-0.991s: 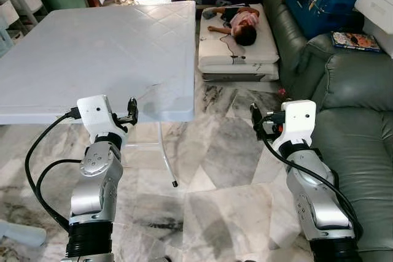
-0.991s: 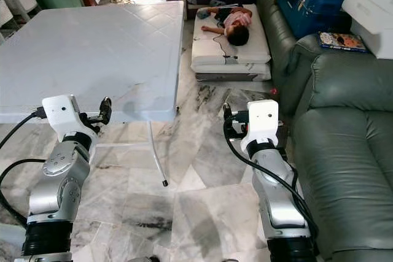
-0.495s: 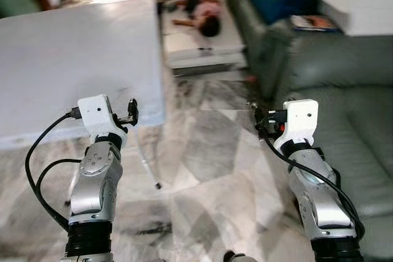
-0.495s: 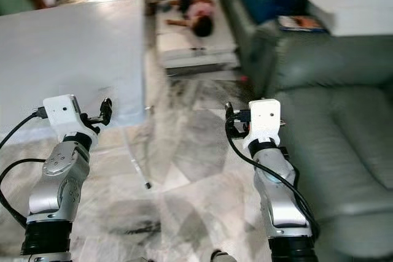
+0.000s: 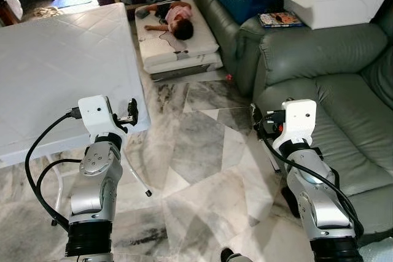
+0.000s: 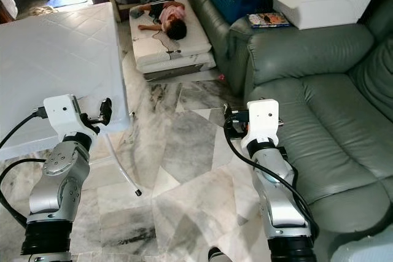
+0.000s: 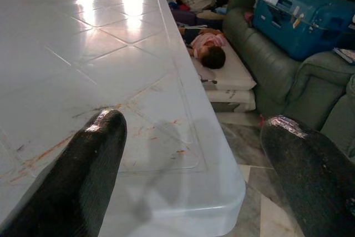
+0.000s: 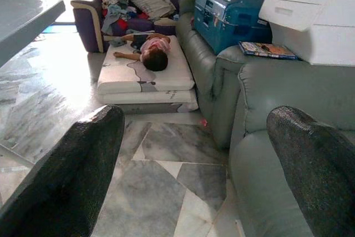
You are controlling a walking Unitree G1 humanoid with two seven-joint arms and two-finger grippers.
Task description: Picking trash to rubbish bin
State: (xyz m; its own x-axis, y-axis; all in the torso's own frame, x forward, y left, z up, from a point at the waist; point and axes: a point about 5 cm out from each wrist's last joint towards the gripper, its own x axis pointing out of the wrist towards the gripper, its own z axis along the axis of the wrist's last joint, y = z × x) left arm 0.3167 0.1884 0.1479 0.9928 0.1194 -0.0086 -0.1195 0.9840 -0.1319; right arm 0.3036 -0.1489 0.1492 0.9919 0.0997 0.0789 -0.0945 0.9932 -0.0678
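Left eye view has the robot standing on the marble floor (image 5: 202,151) between the white table (image 5: 55,72) and the green sofa (image 5: 331,90), both arms raised at carry height, probably just for walking. Left gripper (image 7: 188,165) and right gripper (image 8: 194,159) both have fingers spread wide and hold nothing (wrist views make that obvious). A small red bit on the floor may be trash, but no bin can be picked out, so it's likely scanning for one.

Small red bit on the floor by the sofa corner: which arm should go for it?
Right, probably. The red bit lies at the sofa base, ahead of the right gripper, whose open fingers face it. The left gripper is at the table corner, farther off.
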